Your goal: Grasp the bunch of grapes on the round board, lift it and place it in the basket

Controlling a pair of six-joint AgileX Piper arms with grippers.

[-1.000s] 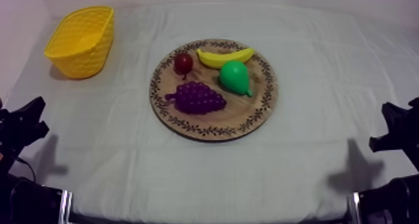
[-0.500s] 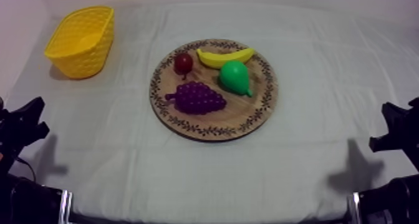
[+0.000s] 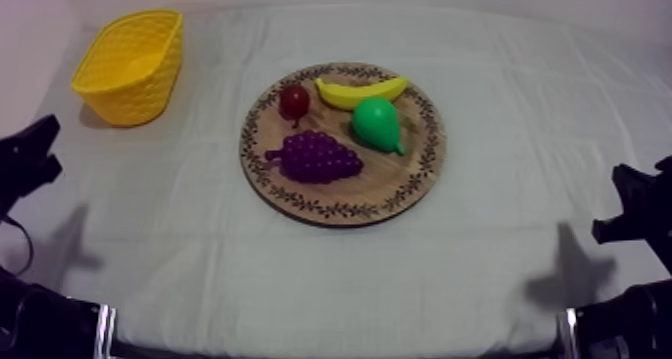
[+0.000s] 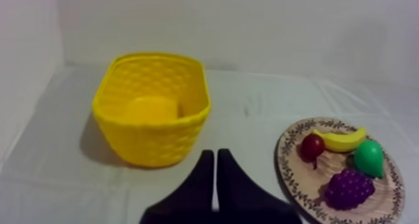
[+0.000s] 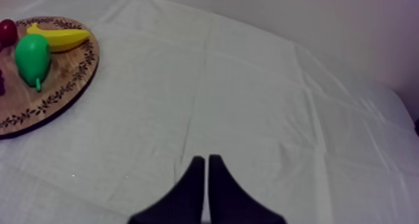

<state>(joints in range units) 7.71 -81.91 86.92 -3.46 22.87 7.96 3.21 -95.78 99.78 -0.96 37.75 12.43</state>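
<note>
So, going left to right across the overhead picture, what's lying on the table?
The yellow basket → small red fruit → pear. The bunch of grapes and the banana overlap those sideways, so they're left out.

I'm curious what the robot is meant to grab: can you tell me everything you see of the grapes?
The grapes are a dark purple toy bunch of small round bumps, plastic by the look, with a short stem at one end. The bunch lies flat on the board, inside its patterned rim. The small red fruit sits just beyond the stem end and the pear beyond the other end. The bunch seems apart from both.
</note>
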